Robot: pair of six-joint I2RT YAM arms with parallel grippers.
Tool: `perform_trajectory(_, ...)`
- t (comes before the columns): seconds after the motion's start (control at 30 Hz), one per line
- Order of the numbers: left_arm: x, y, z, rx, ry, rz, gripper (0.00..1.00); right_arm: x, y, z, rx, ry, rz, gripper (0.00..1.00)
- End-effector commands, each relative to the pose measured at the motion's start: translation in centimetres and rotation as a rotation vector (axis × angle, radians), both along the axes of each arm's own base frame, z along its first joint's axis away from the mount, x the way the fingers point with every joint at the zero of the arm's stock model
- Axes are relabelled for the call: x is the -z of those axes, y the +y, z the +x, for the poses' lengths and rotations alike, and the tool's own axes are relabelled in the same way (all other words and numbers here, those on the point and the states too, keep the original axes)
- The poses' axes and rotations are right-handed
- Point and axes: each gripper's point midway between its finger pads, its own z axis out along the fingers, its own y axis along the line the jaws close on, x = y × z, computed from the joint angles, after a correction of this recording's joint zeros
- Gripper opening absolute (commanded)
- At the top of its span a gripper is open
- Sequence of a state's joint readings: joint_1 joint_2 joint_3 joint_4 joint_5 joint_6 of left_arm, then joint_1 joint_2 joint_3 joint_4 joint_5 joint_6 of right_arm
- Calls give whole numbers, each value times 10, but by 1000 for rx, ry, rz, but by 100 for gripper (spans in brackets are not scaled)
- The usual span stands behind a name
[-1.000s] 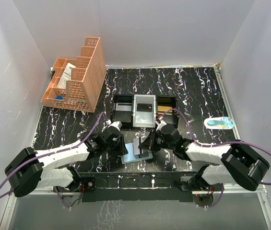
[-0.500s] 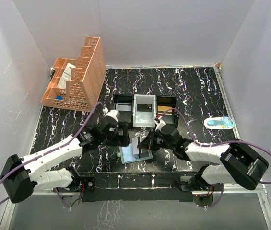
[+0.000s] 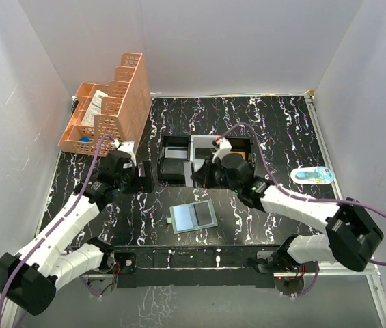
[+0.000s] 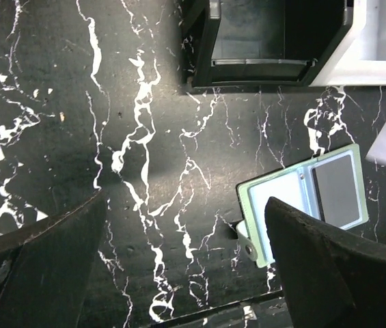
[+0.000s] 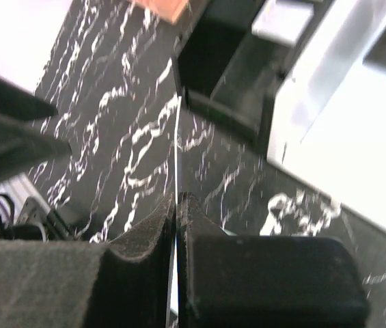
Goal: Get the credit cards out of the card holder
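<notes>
Small flat grey-green card holder [image 3: 193, 216] lying open on the black marbled counter [image 3: 274, 130] between both arms, right tool [image 5: 177, 205] pinching a thin pale card [image 5: 177, 147] near the black-and-white tray [image 3: 172, 152], left tool [image 4: 186, 219] hanging wide apart, gripping nothing

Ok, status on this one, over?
Left end effector open, empty. Right end effector shut on a thin card, at the tray near side. Card holder lies open on the table, clear of both. Nothing in the way.
</notes>
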State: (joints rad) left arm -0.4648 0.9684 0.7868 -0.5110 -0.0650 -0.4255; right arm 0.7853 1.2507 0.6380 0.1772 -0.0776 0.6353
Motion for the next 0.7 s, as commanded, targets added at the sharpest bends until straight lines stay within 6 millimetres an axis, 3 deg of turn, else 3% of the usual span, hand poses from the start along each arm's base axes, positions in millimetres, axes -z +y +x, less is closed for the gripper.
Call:
perform_trajectory(0.0, -9, 19, -1, -35, -69, 61, 99, -40, 12, 45, 3, -226, -125, 0)
perform_trajectory(0.1, -14, 38, 2, -129, -96, 115, 99, -52, 28, 64, -39, -313, -184, 0)
perform_trajectory(0.3, -29, 63, 0, -262, -145, 160, 99, -51, 64, 87, -240, -538, -412, 0)
perform_trajectory(0.53, -48, 73, -5, -305, -242, 122, 99, -39, 87, 105, -319, -745, -643, 0)
perform_trajectory(0.67, -47, 74, -5, -307, -233, 130, 99, -12, 84, 126, -319, -750, -795, 0)
